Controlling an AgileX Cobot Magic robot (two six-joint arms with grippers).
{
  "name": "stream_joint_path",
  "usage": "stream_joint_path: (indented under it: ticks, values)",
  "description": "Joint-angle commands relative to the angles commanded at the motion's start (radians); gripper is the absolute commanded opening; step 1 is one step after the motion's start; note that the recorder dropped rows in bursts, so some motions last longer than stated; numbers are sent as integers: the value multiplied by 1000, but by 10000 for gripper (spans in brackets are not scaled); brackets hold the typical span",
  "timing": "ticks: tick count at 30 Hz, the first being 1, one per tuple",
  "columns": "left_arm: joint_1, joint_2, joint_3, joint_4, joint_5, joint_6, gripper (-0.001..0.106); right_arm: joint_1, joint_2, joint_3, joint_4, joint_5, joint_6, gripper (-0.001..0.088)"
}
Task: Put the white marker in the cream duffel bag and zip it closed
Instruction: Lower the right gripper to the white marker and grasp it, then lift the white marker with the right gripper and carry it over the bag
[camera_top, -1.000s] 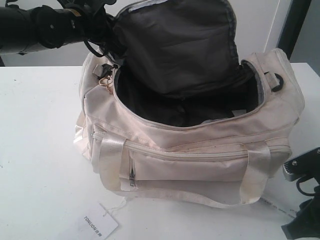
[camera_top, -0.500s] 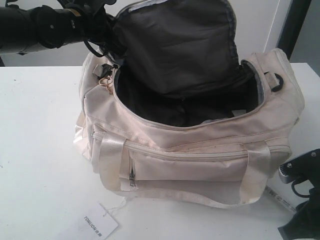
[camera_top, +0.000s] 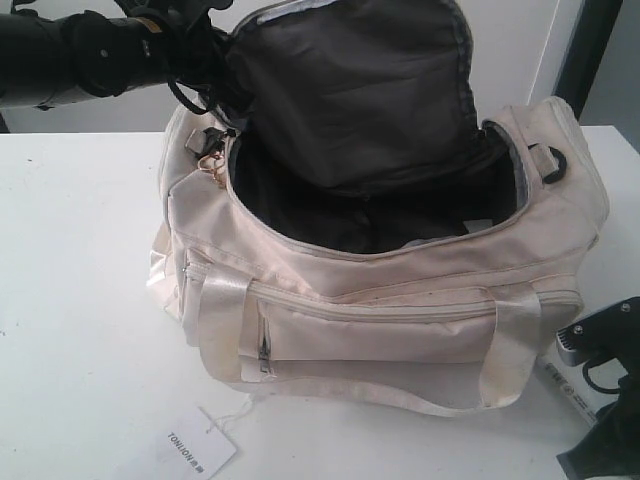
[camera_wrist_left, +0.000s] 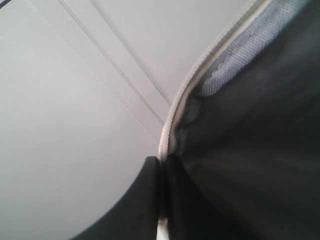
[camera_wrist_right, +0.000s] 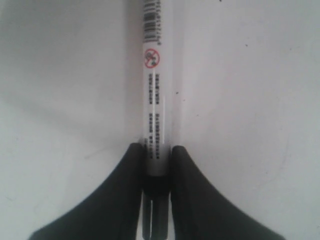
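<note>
White table top (camera_top: 80, 300) is under everything, with a pale wall behind. On it stands the cream duffel bag (camera_top: 400, 300). Its mouth is wide open because my left gripper (camera_wrist_left: 161, 162) is closed on the zipper edge of the flap (camera_top: 350, 90) and holds this flap upright, so the dark inside is free for dropping something in. My right gripper (camera_wrist_right: 159, 155) is down at the table, just beside the end of the bag. The white marker (camera_wrist_right: 156, 90) lies flat on the table between my right fingers, and its printed body runs straight forward from them. Both fingers touch its sides, so I judge they are clamped on it, but it is not yet lifted.
</note>
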Motion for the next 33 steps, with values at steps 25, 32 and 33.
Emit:
stream_joint_path:
  ticks: [25,32,33]
  values:
    - [0,0,0,0,0,0,0,0,-240,-11,0,68,227,0]
    - [0,0,0,0,0,0,0,0,-335,-11,0,70,257,0]
    - [0,0,0,0,0,0,0,0,-351,-11,0,70,257,0]
